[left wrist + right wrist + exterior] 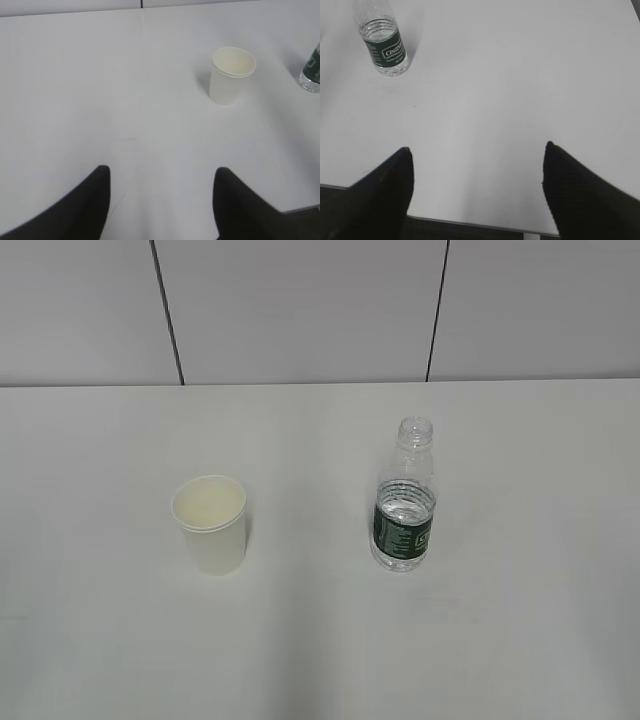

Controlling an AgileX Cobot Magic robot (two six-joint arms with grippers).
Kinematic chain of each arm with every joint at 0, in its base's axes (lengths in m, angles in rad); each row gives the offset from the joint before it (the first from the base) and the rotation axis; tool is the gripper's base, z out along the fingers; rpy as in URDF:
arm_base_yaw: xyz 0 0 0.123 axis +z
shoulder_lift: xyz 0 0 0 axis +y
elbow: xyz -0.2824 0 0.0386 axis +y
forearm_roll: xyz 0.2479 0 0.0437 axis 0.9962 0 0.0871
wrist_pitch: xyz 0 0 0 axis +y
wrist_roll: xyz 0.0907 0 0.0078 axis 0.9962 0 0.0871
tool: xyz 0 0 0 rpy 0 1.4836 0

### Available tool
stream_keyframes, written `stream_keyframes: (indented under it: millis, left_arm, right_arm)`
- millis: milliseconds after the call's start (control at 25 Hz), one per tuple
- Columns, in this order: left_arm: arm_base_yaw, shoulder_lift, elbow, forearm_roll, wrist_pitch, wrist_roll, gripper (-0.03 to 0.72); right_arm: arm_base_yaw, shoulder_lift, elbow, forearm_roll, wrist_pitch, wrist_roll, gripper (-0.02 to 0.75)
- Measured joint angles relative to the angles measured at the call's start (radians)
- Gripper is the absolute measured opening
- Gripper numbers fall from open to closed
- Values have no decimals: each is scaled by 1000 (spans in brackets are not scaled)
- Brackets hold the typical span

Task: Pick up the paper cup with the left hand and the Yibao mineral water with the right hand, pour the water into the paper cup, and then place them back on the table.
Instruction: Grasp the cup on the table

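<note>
Listing what I have on screen, largest item first.

Table point(320, 640): broad white matte top, carrying both task items upright and well apart. I judge that spacing gives each arm its own clear approach.

Yibao mineral water point(404, 502): small clear ribbed bottle with a dark green label band and white print. The neck is open, with no cap, and water shows through the wall above the label. It stands right of centre in the exterior view, taller than the cup. My right wrist view has it far up-left, so the right hand point(477, 150) must travel forward and left to reach it. That hand's fingers are spread wide over bare table, holding nothing.

Paper cup point(211, 523): plain cream-white, tapered, rolled rim, mouth up, seemingly empty. It stands left of centre. My left wrist view has it ahead and to the right. The left hand point(162, 175) likewise has its fingers parted, gripping nothing, well short of the cup.

Neither pickup has begun, by my reading.
</note>
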Motion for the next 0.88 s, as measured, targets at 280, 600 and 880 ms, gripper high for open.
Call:
stream_keyframes:
  millis: [280,600,880]
  left_arm:
    - [0,0,0,0,0,0,439]
    - [0,0,0,0,0,0,427]
    - [0,0,0,0,0,0,421]
  right_arm:
    - [0,0,0,0,0,0,592]
    - [0,0,0,0,0,0,592]
    - [0,0,0,0,0,0,592]
